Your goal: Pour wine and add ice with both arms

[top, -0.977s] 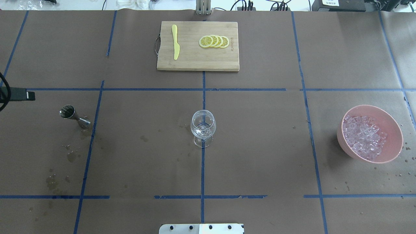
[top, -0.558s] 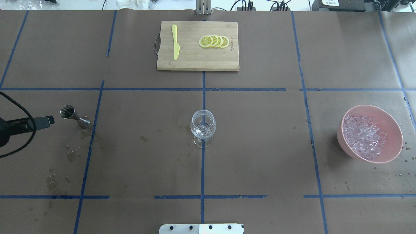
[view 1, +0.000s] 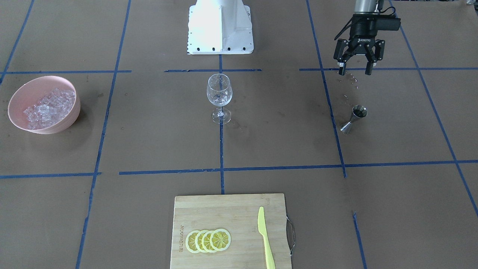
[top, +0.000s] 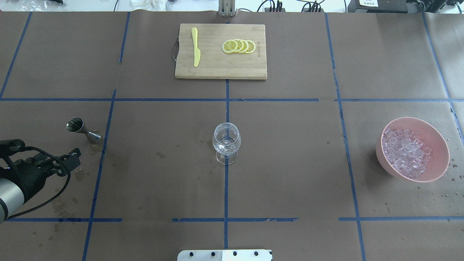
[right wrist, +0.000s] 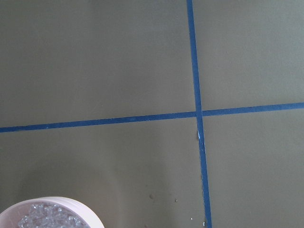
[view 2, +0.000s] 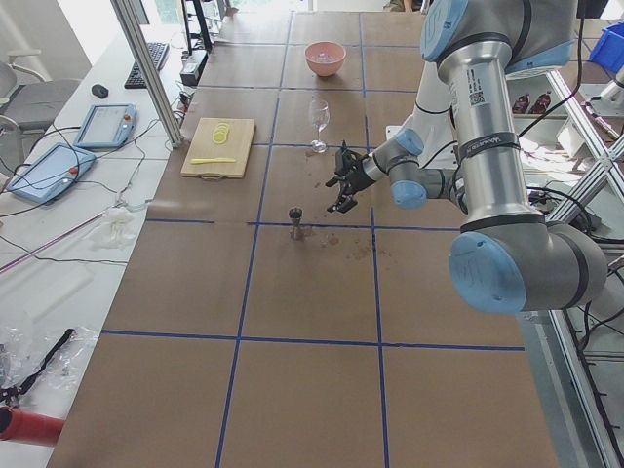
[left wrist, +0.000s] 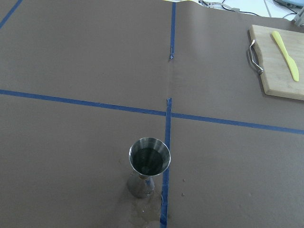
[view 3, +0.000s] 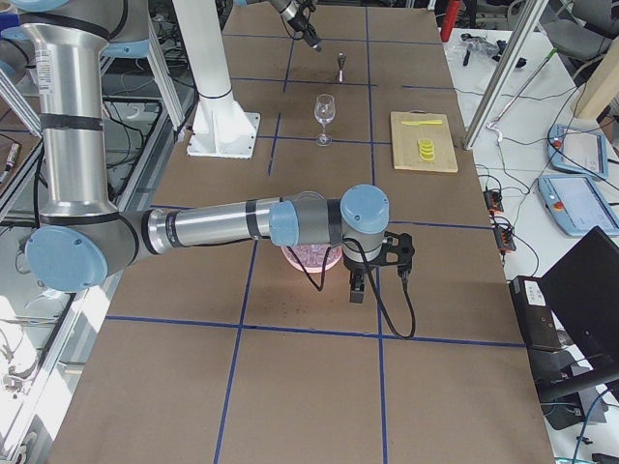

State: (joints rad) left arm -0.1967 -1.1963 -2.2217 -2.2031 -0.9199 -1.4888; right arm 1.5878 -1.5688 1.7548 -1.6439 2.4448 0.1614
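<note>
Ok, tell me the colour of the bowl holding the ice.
Pale pink bowl; clearest in the overhead exterior view.

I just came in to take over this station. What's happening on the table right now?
The left gripper hangs open, holding nothing, on the robot's side of the upright metal jigger, which looks empty. The right arm hovers by the pink bowl of ice; its gripper is open and empty. The wine glass stands alone at the centre.
</note>
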